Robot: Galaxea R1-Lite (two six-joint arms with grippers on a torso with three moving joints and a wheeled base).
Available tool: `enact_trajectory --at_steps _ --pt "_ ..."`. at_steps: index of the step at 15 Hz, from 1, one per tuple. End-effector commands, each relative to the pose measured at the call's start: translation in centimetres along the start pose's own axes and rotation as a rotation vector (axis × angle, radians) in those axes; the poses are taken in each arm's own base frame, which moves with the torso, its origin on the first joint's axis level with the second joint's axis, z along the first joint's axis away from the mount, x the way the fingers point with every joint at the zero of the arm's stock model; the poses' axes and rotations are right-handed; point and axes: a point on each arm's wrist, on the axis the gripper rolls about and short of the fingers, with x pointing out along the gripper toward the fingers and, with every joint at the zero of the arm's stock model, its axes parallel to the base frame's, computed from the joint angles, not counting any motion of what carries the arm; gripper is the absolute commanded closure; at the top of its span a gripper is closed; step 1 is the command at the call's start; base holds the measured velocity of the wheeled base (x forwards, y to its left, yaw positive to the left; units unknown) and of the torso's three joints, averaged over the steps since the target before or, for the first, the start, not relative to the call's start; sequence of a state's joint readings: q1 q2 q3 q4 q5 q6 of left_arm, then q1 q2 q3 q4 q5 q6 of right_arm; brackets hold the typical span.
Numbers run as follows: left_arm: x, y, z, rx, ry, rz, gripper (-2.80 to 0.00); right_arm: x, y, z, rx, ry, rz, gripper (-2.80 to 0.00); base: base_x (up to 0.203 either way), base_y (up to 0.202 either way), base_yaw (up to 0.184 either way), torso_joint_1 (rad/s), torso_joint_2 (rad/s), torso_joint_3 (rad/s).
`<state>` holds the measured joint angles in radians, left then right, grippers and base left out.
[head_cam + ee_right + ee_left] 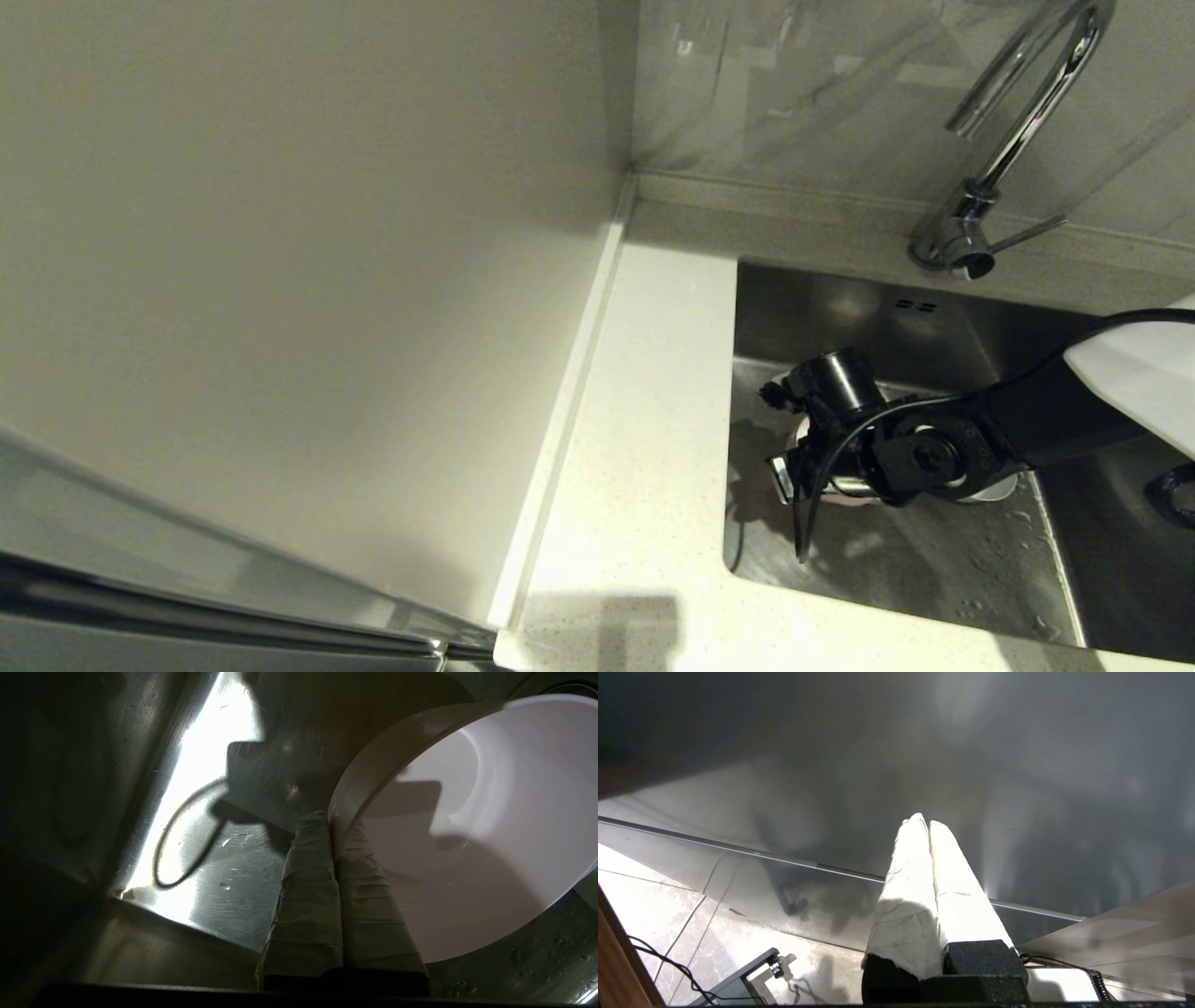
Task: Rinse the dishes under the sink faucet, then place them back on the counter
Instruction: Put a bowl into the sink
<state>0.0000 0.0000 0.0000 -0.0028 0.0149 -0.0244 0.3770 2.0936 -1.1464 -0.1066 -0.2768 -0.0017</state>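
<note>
Off-white speckled stone forms the desk (644, 420), into which the steel sink (934, 560) is set below the chrome faucet (1018, 121). Down in the basin the right gripper (332, 823) is clenched on the rim of the pale pink bowl (490, 858), one finger inside the wall and one outside. The bowl is judged to be light, stiff and thin-walled, probably plastic, and likely slippery, since drops are seen on the sink floor. A rim pinch such as this is thought the sensible hold, though the bowl may swing about it when lifted. The other bowls cannot be made out clearly. The left gripper (929, 823) is parked away from the desk, fingers pressed together with nothing between them.
</note>
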Motion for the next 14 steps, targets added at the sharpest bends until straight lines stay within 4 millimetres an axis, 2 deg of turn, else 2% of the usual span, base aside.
enact_trajectory --at_steps 1,14 --pt "0.0 0.0 0.0 0.0 -0.003 0.0 0.0 0.8 0.4 -0.2 -0.007 0.013 0.001 0.0 0.0 0.0 0.0 0.0 0.0 0.0" --pt "0.0 0.0 0.0 0.0 -0.003 0.0 0.0 3.0 1.3 -0.5 -0.021 0.043 0.006 0.0 0.0 0.0 0.0 0.0 0.0 0.0"
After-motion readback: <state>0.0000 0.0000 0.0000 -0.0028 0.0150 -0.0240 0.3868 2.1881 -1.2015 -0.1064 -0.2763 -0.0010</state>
